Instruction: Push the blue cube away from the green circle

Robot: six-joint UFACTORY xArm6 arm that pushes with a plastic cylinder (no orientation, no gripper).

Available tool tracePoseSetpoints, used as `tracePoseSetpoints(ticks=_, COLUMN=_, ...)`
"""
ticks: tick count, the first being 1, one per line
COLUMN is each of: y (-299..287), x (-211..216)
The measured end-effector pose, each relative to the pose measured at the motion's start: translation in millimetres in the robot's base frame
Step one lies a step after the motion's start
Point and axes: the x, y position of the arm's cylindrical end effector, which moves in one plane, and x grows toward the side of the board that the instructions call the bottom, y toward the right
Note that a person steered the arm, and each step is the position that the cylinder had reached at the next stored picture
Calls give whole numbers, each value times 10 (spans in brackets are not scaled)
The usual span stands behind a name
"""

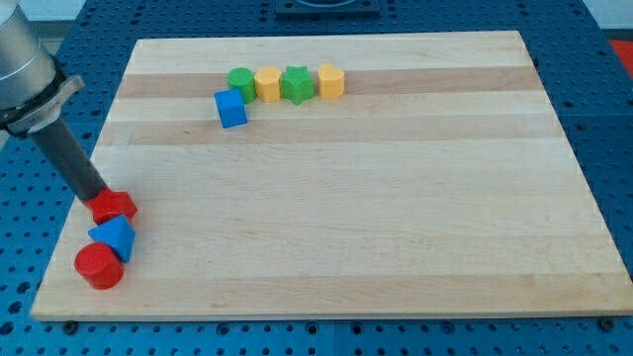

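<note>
The blue cube (230, 108) lies near the view's top left of the wooden board, touching the green circle (240, 83) just above and to its right. My tip (96, 199) is far from both, at the board's left edge, touching the upper left of a red block (115, 207).
A row runs right from the green circle: a yellow block (267, 84), a green star (296, 84) and a yellow heart (330, 81). Below the red block lie a blue triangular block (113, 238) and a red cylinder (98, 266). The board's left edge (74, 208) is close by.
</note>
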Motion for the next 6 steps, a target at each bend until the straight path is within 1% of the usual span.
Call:
tracePoseSetpoints(ticks=1, y=377, x=-191)
tracePoseSetpoints(ticks=2, y=956, x=-201)
tracePoseSetpoints(ticks=3, y=1496, x=-366)
tracePoseSetpoints(ticks=4, y=1996, x=-650)
tracePoseSetpoints(ticks=5, y=2055, x=-1144)
tracePoseSetpoints(ticks=6, y=1727, x=-1401)
